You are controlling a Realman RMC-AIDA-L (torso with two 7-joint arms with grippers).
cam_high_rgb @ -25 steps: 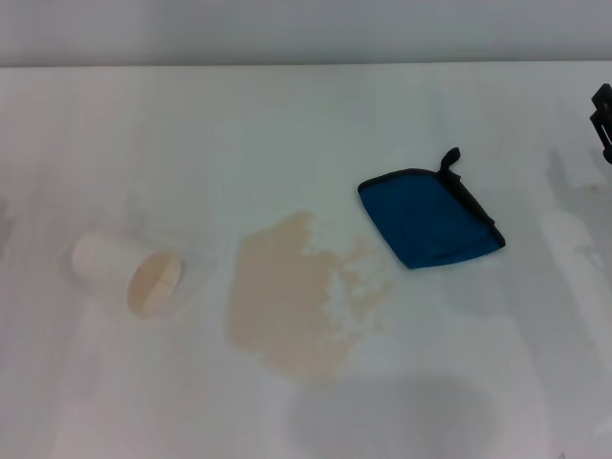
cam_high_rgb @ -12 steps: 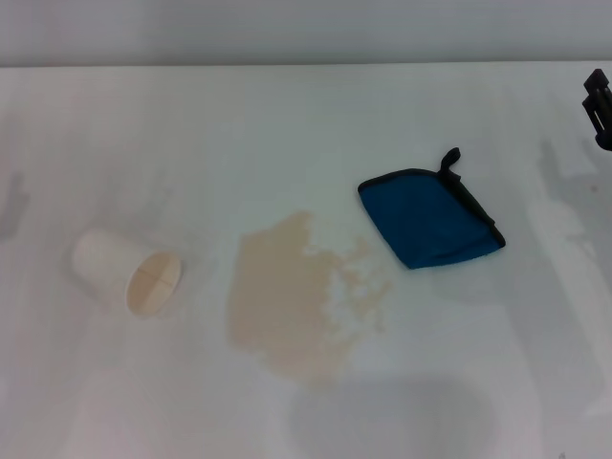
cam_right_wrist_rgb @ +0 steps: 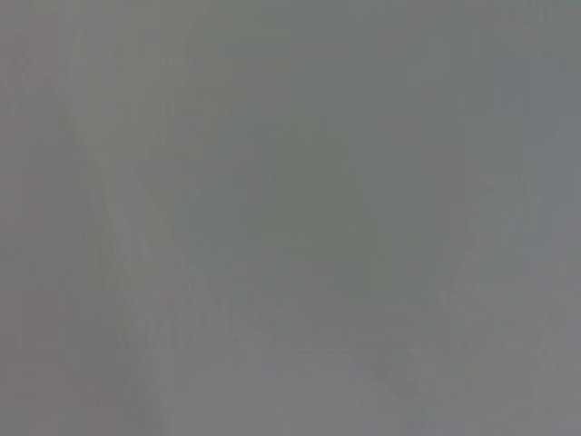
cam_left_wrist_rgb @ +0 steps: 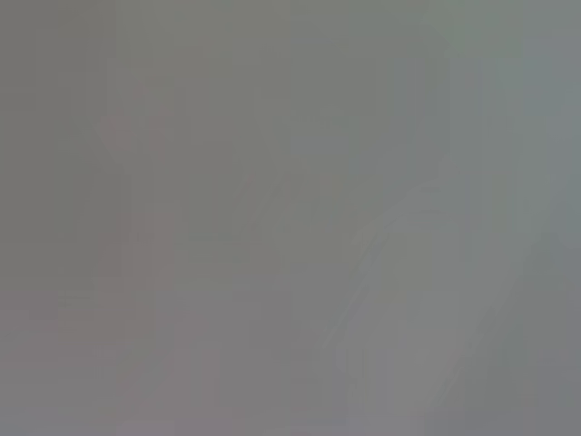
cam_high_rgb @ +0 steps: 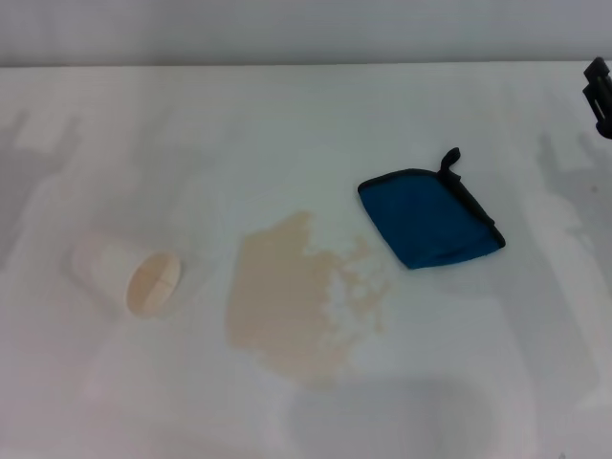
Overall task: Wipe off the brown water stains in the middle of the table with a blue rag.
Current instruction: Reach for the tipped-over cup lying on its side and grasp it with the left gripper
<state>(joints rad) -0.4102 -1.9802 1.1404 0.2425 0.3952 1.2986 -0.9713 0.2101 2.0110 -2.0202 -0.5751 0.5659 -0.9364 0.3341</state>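
Blue rag (cam_high_rgb: 429, 217) flat on white table (cam_high_rgb: 287, 115), unmoved since earlier frame, at 2 o'clock of tan brown water stains (cam_high_rgb: 298, 298), just apart | paper cup (cam_high_rgb: 129, 273) on its side at 9 o'clock of stains, unmoved | right gripper (cam_high_rgb: 600, 96) at 3 o'clock table edge, shifted slightly; finger spread cannot be told, touching nothing

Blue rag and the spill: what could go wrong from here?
1. The blue rag lies beside the brown water stains, not on them, and looks smaller than the blotch; one pass may leave residue or smear it wider.
2. A paper cup lies tipped on the table on the stain's other side; a long sweep could knock it.
3. Only the right tool shows, at the view's edge, far from the rag; the wrist views show nothing usable for the grasp.
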